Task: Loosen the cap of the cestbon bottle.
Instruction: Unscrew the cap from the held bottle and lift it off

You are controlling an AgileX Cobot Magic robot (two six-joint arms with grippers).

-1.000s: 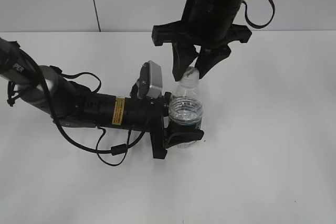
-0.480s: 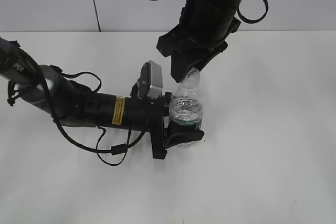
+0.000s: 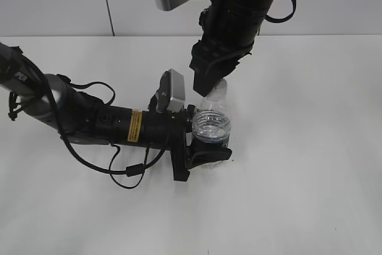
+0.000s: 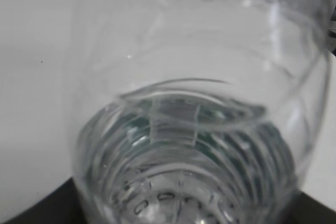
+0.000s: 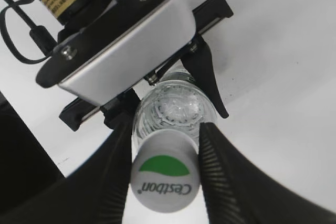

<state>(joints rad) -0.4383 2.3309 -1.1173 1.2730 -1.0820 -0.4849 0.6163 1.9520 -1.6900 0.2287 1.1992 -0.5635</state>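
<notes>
cap (image 5: 164, 172) sits pinched between the right gripper (image 5: 164, 169) jaws, its green patch plain only in the right wrist view. cestbon bottle (image 3: 211, 128) stands upright on the white surface (image 3: 310, 147), left gripper (image 3: 200, 144) jaws clamped around its body.

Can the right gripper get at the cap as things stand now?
Probably yes. In the right wrist view the right gripper already has a finger on each side of the cap, seemingly closed on it, with nothing between. The left gripper holds the cestbon bottle lower down, clear of the cap.
</notes>
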